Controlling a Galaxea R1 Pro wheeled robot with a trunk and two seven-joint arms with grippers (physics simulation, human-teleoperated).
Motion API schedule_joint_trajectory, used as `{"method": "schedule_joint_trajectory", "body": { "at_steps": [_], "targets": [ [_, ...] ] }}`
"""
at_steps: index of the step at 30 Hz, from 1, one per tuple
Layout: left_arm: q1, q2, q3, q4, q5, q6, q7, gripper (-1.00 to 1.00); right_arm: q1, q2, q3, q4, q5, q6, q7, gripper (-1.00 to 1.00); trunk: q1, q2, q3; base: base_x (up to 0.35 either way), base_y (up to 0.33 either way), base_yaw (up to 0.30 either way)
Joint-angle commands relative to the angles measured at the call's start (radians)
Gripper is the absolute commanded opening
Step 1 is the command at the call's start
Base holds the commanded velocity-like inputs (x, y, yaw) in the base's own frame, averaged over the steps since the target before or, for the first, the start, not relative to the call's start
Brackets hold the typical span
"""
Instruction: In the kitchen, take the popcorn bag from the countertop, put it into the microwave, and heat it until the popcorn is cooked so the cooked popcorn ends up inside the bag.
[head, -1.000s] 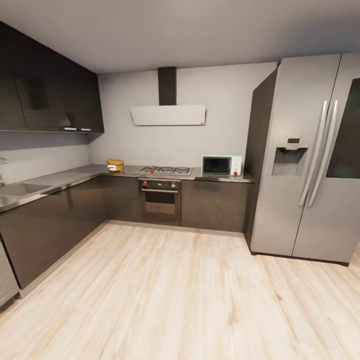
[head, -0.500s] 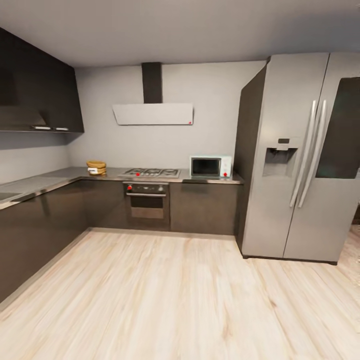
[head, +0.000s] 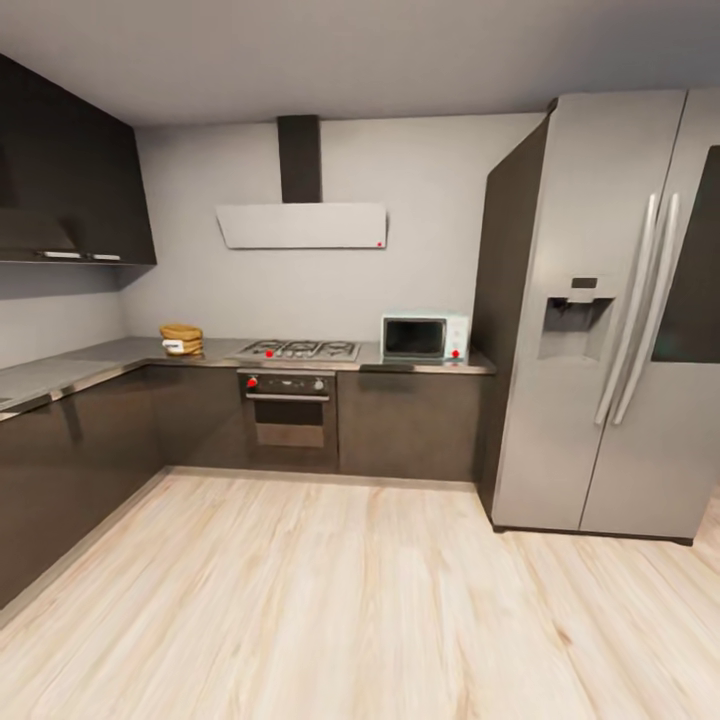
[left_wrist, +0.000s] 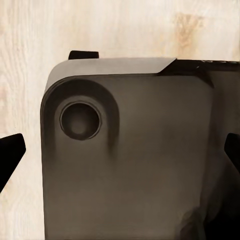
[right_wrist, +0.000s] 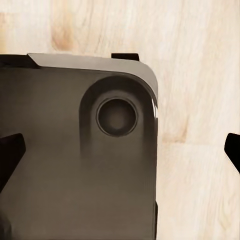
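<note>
Popcorn bag (head: 181, 339) sits at worktop's (head: 100, 352) back corner, left of hob (head: 298, 350); microwave (head: 424, 337) near right end. Bag likely light, soft; grab below rolled rim. Both grippers' fingertips spread apart, empty.

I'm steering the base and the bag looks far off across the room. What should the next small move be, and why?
Probably keep rolling forward, bearing left toward the popcorn bag. It sits on the countertop near the corner, left of the gas hob, with open wood floor between it and the robot. Both wrist views look down at the robot's base over the floor, so the arms are nowhere near reaching yet.
</note>
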Motion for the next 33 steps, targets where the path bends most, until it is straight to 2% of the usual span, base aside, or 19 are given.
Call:
{"method": "schedule_joint_trajectory", "body": {
  "at_steps": [1,13,25,33],
  "targets": [
    [0.0,0.0,0.002,-0.001,0.003,0.003,-0.002,1.0,0.0,0.0,0.001,0.001,0.0,-0.005,0.0,1.0,0.001,0.0,-0.001,0.325,0.086,0.0],
    [0.0,0.0,0.003,-0.001,0.003,0.005,-0.002,1.0,0.0,0.008,-0.004,0.001,-0.002,-0.008,0.0,1.0,0.001,0.0,-0.001,0.325,0.088,0.0],
    [0.0,0.0,0.003,-0.001,0.003,0.004,-0.002,1.0,0.0,0.001,-0.001,0.0,-0.002,-0.013,0.0,1.0,0.001,0.0,-0.001,0.325,0.024,-0.002],
    [0.0,0.0,0.004,-0.001,0.003,0.003,-0.002,1.0,0.0,0.002,-0.005,0.001,-0.002,-0.013,0.0,1.0,0.001,0.0,-0.001,0.324,0.0,-0.195]
  ]
}}
